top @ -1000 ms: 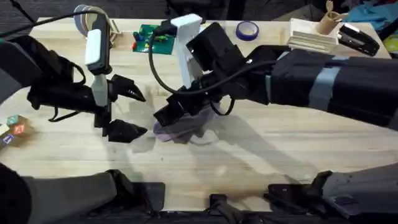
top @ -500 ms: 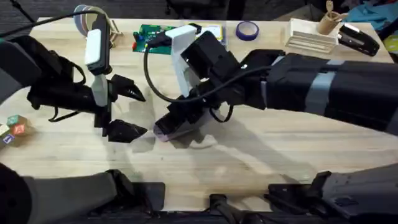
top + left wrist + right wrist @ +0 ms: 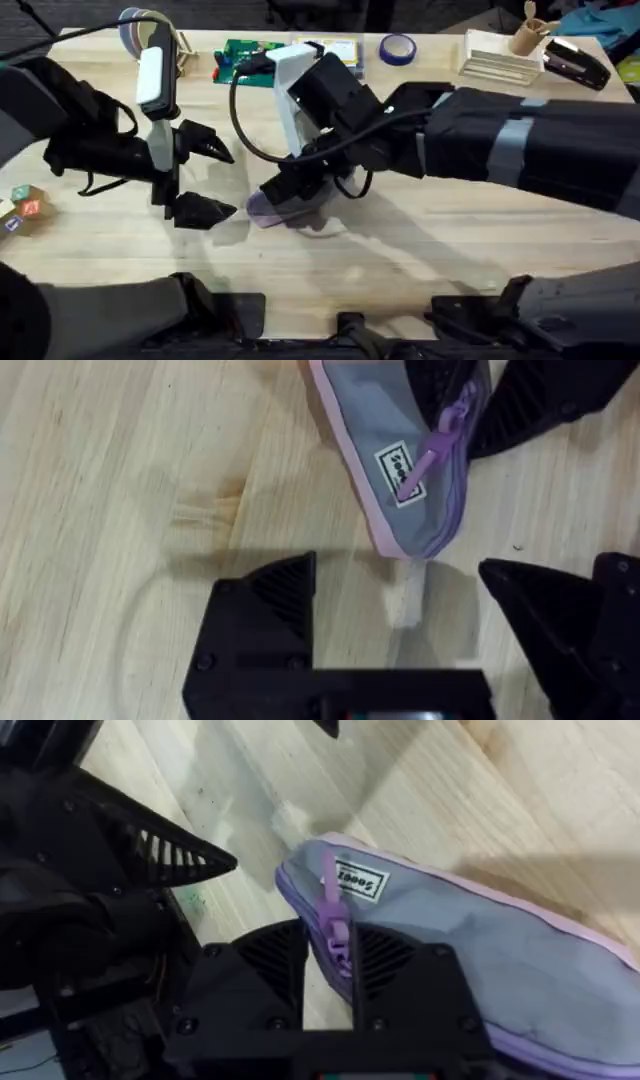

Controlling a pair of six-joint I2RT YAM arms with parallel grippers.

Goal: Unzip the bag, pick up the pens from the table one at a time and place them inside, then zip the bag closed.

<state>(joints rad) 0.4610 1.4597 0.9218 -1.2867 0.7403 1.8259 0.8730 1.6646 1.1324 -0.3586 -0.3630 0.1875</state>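
Observation:
The lavender bag (image 3: pixel 272 210) lies on the table (image 3: pixel 420 250) near its middle. Its end with a white label (image 3: pixel 400 465) and its purple zipper pull (image 3: pixel 440 440) show in the left wrist view. My right gripper (image 3: pixel 295 185) reaches across from the right and sits over the bag. Its fingers (image 3: pixel 262 965) are closing on the zipper line at the base of the zipper pull (image 3: pixel 333 915), whose tab sticks out free. My left gripper (image 3: pixel 205 178) stands open just left of the bag's end, with nothing between its fingers (image 3: pixel 265 615). The pens are out of view.
Along the far edge sit a green circuit board (image 3: pixel 240 55), a clear box with a yellow label (image 3: pixel 338 50), a blue tape roll (image 3: pixel 397 47), stacked wooden pieces (image 3: pixel 500 62) and a black stapler (image 3: pixel 575 60). Coloured blocks (image 3: pixel 20 205) lie at the left edge.
My right gripper has shifted slightly toward the near side over the bag, and the bag's far part has shifted with it. The left arm has not moved.

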